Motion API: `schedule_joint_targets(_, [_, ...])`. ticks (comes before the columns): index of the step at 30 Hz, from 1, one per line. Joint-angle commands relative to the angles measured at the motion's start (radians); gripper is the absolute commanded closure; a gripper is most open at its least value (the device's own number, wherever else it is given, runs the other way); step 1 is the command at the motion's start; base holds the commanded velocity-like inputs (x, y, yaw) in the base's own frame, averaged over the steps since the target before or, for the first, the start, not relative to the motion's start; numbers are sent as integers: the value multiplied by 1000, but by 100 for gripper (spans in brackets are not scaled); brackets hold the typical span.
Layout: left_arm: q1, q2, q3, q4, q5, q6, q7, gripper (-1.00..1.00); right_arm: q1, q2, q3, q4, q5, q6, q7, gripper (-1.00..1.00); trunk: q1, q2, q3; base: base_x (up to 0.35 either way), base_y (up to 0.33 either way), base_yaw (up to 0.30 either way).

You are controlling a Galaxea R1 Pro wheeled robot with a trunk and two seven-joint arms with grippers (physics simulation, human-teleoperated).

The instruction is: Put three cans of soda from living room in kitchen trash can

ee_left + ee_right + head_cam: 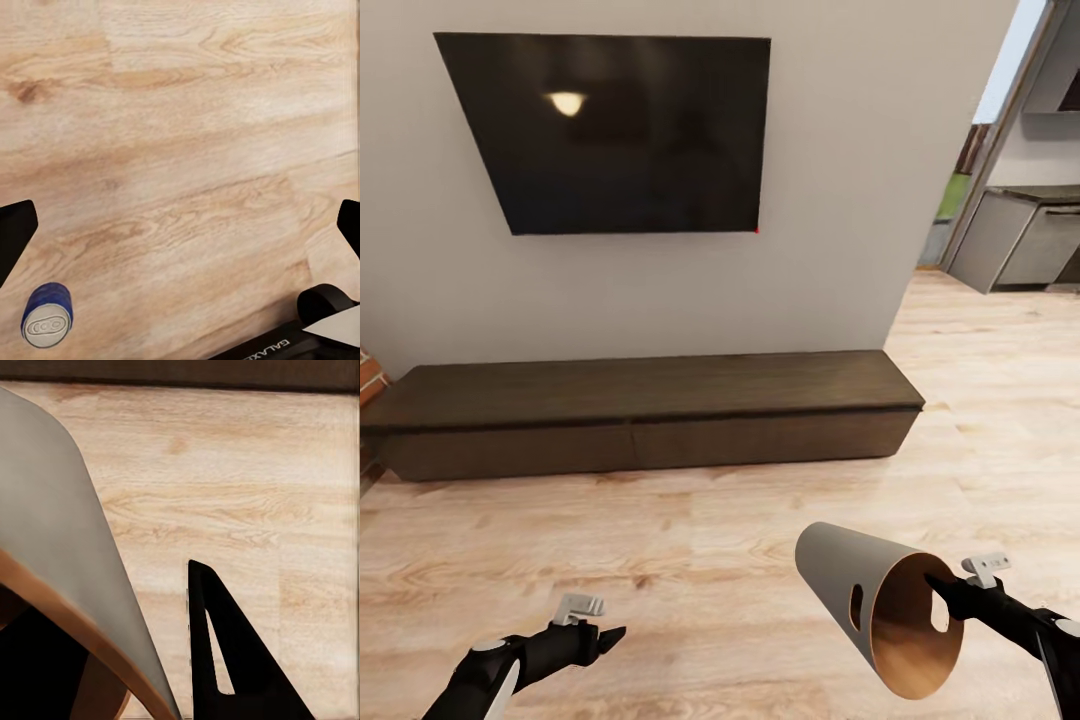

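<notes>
Low at the left of the head view, the left tool (pixel 603 634) hangs over the wood floor (pixel 690 540) with nothing between its fingers; its wrist view shows the 2 dark fingertips (pixel 15 232) spread wide, well apart. Below that tool, 1 blue can (pixel 47 315) stands upright on the floor, silvery end toward the camera, near one fingertip and untouched. It looks light, rigid and smooth, so it would likely tip if nudged; a grip across its round body, squarely at mid-height, seems safest. Ahead, a long dark bench (pixel 645 410) runs under the black TV (pixel 610 130). To the right, the right tool (pixel 940 590) is pinched on the rim of the bin (pixel 860 590), which hangs tipped on its side, its orange-brown mouth facing the robot. The bin appears stiff and light. Far right, a doorway shows grey cabinets (pixel 1020 240).
</notes>
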Motion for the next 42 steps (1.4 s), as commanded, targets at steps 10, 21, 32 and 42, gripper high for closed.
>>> schedule_joint_targets(10, [0, 0, 0, 0, 0, 0, -1, -100, 0, 1, -1, -1, -6, 2, 5, 100, 0, 0, 6, -24, 81, -168])
schedule_joint_targets(21, [0, 0, 0, 3, 0, 1, 1, -100, 0, 1, -1, -1, -6, 2, 4, 100, 0, 0, 7, -163, 244, -14])
schedule_joint_targets(32, [-1, 1, 11, 32, 4, 24, 109, -100, 0, 1, 0, 1, -5, 2, 4, 100, 0, 0, 7, -39, 40, 0])
schedule_joint_targets(42, [-6, -7, 12, 80, 21, 134, 585, -100, 0, 15, 1, 1, -2, 2, 4, 100, 0, 0, 7, -1, 1, 0])
